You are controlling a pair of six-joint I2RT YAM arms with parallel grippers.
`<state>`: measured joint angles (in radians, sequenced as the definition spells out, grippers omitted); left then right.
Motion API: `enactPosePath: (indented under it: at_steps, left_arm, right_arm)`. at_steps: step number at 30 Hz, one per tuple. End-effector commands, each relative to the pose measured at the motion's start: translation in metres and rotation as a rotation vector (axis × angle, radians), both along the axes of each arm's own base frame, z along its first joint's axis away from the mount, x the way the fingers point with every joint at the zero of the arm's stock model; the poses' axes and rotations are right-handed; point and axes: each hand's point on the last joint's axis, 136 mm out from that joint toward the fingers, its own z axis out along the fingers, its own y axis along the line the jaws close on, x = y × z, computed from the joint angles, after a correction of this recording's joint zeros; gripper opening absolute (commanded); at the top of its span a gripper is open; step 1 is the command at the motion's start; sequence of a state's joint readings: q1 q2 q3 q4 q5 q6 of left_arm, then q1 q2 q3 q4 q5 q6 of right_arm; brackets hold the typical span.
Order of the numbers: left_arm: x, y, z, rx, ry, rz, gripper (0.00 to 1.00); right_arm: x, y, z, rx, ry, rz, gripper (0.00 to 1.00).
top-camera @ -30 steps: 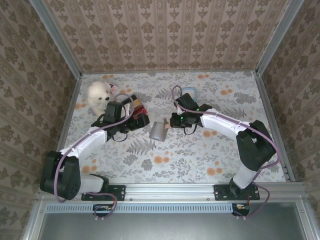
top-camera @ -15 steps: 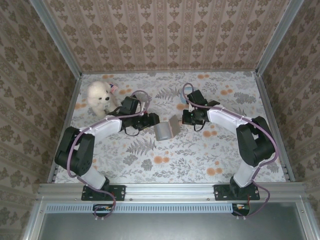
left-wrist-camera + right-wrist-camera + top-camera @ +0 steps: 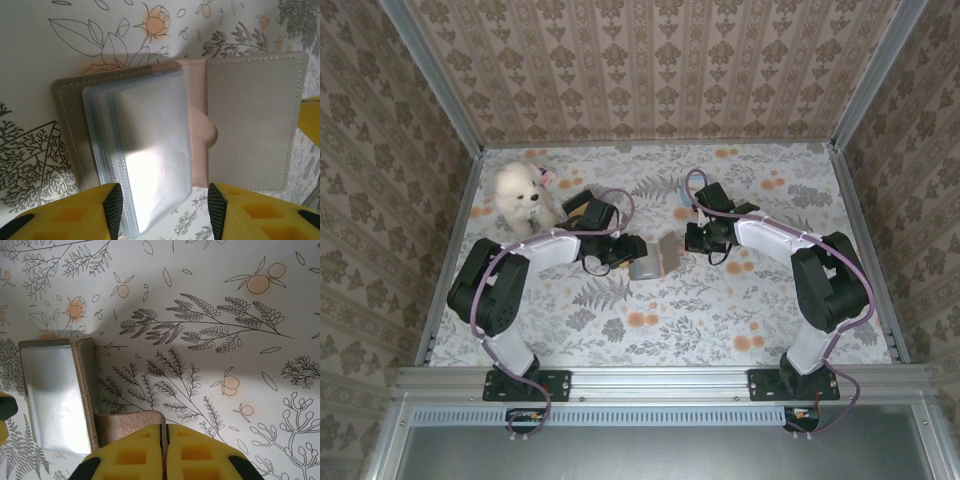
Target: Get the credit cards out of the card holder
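The flat grey-brown bifold card holder [image 3: 655, 258] is spread open near the middle of the floral worktop [image 3: 720, 310], between the two arms. Its tan cover flap is pinched by the fully closed right gripper [image 3: 164, 432]. The left gripper [image 3: 165, 212] is roughly half open, its jaws set either side of the stack of frosted grey-blue plastic sleeves [image 3: 150, 145] and not clamped on it. The thin plastic credit cards are judged to sit inside these sleeves; none can be made out. The holder is expected to be light and floppy, the sleeves slick and limp, the cards stiff. A card is best pinched by an edge exposed at a sleeve mouth, with the cover anchored.
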<state>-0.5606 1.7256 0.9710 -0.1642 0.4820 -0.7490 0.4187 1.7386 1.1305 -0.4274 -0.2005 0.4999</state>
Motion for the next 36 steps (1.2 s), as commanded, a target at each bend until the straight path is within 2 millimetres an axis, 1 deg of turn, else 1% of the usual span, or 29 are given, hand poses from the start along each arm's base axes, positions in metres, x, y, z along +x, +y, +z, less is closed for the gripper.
enactPosePath:
  at_steps: [1,8,11,14,18,21,26,30,36]
  left_arm:
    - [0.005,0.001,-0.001,0.028,0.012,0.014,0.52]
    - [0.005,-0.004,-0.004,0.020,0.030,-0.016,0.55]
    - [0.005,-0.004,-0.007,0.032,0.036,-0.020,0.55]
    - [0.006,-0.004,-0.011,0.040,0.043,-0.020,0.58]
    - [0.007,-0.010,-0.012,0.011,0.053,-0.026,0.58]
    - [0.007,-0.014,-0.010,-0.012,0.056,-0.037,0.56]
    - [0.009,-0.021,-0.001,-0.053,0.037,-0.051,0.50]
    - [0.009,-0.024,0.002,-0.077,0.029,-0.067,0.47]
    - [0.008,-0.029,0.004,-0.111,0.029,-0.083,0.46]
  right_arm:
    - [-0.009,0.002,-0.007,0.025,0.044,0.012,0.09]
    - [-0.010,0.004,-0.014,0.030,0.064,0.010,0.09]
    - [-0.010,0.004,-0.016,0.028,0.070,0.010,0.09]
    - [-0.010,0.004,-0.018,0.028,0.073,0.011,0.09]
    - [-0.012,0.005,-0.019,0.029,0.078,0.019,0.09]
    - [-0.012,0.005,-0.019,0.030,0.080,0.022,0.09]
    - [-0.014,0.006,-0.024,0.037,0.092,0.021,0.09]
    - [-0.014,0.006,-0.026,0.039,0.096,0.020,0.09]
    - [-0.016,0.007,-0.028,0.040,0.101,0.023,0.09]
